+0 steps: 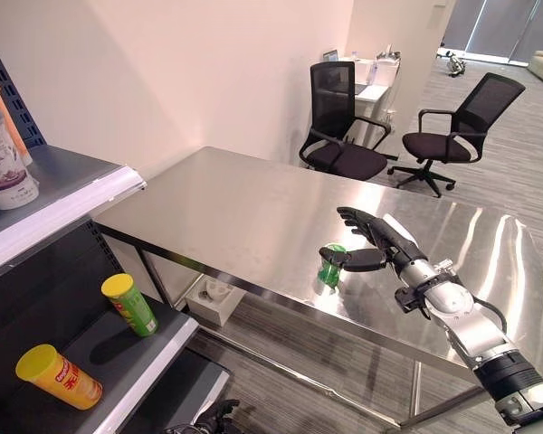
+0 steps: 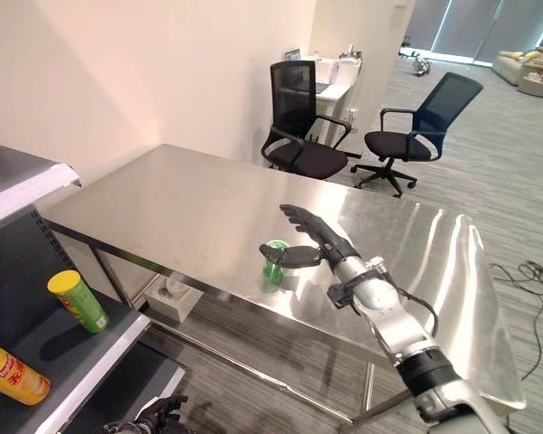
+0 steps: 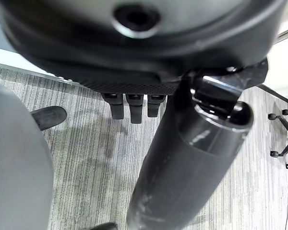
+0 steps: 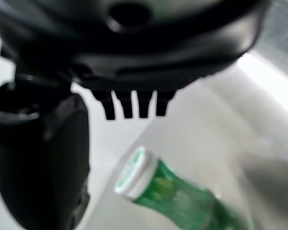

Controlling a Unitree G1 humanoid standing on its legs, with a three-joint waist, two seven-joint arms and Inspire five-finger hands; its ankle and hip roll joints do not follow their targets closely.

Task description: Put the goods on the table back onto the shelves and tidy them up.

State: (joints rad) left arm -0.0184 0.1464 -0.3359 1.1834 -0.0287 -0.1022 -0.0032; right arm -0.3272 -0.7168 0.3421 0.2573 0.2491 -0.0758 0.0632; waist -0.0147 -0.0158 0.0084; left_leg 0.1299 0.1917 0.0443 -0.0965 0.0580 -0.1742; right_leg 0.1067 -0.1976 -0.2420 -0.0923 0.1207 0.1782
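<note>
- The robot's left hand (image 1: 219, 416) hangs low by the floor, beside the foot of the shelves; in its own wrist view the fingers (image 3: 130, 106) point down over grey striped carpet, loosely extended and holding nothing.
- On the dark lower shelf board (image 1: 90, 348) stand two tubular snack cans upright: a yellow can with a red label (image 1: 58, 376) nearest, and a green can with a yellow lid (image 1: 130, 304) a little further back, apart from each other.
- The right hand (image 1: 377, 237) is stretched out over the front part of the shiny stainless-steel table (image 1: 235, 208), fingers straight, thumb spread beneath them.
- A small green plastic bottle with a white cap (image 1: 331, 265) stands on the table near its front edge, just under that thumb and beside the palm (whether the thumb touches it cannot be told); the fingers are not curled round it. The right wrist view shows the bottle (image 4: 173, 191) past the fingertips.
- On the grey upper shelf (image 1: 68, 181), at the left, stands a white bottle with a purple patterned label (image 1: 2, 158), with an orange bottle (image 1: 2, 108) just behind it.
- Under the table a white box (image 1: 215, 298) sits on the floor.
- Beyond the table's far end stand two black mesh office chairs: one (image 1: 339, 127) by a white desk (image 1: 373, 86), the other (image 1: 452, 131) out on the carpet.
</note>
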